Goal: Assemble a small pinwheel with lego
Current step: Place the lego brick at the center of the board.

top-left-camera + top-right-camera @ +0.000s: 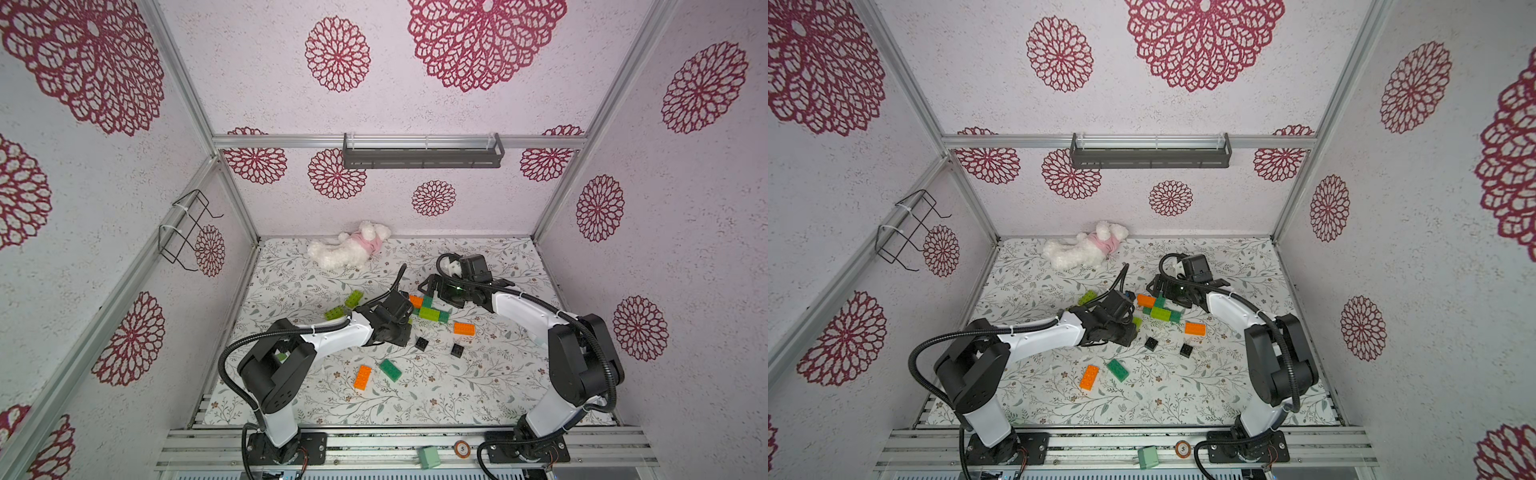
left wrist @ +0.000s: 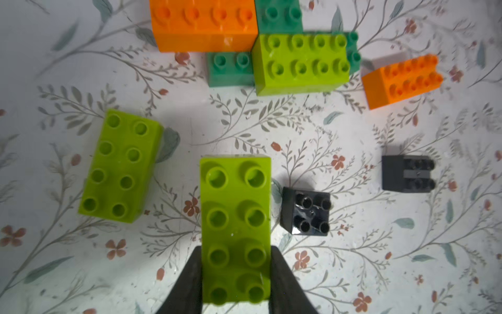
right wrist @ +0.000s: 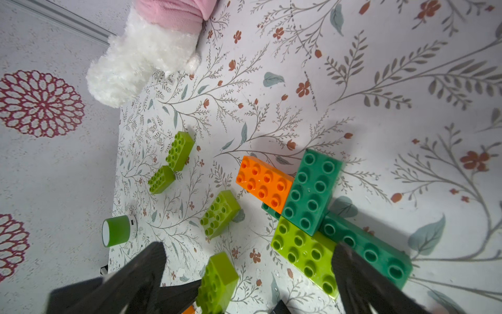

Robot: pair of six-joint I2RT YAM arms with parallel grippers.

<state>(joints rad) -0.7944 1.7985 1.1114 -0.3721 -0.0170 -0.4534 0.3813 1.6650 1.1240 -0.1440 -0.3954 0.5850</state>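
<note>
In the left wrist view my left gripper (image 2: 235, 261) is shut on a lime green lego brick (image 2: 235, 231), one finger on each long side, above the mat. A joined cluster of an orange (image 2: 203, 24), a lime (image 2: 301, 62) and dark green bricks (image 2: 231, 70) lies just beyond it; in both top views the cluster (image 1: 430, 309) (image 1: 1160, 309) sits mid-table. My right gripper (image 3: 250, 261) stands open right behind the cluster, one finger (image 3: 350, 261) over a dark green brick (image 3: 375, 252). Another lime brick (image 2: 121, 165) lies beside the held one.
Loose on the mat: two black squares (image 1: 422, 343) (image 1: 457, 350), orange bricks (image 1: 464, 328) (image 1: 363, 377), a dark green one (image 1: 390, 370), two lime ones (image 1: 354, 299) (image 1: 336, 312). A white plush toy (image 1: 345, 249) lies at the back. A green cylinder (image 3: 116, 231) stands near the left wall.
</note>
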